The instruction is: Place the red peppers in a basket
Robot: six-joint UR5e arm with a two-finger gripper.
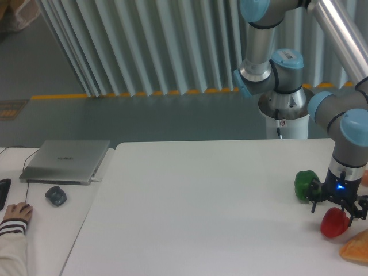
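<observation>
The red pepper (334, 223) is small and glossy and sits on the white table (201, 207) near the right edge. My gripper (339, 210) hangs right over it, with its black fingers spread to either side of the pepper's top and the jaws open. The green pepper (304, 184) stands just to the left of the gripper. No basket shows in this view.
An orange-tan wedge (356, 248) lies at the right edge, just right of the red pepper. On the neighbouring desk at the left are a closed laptop (65, 161), a dark mouse (56, 195) and a person's hand (17, 214). The robot base (282, 109) stands behind the table.
</observation>
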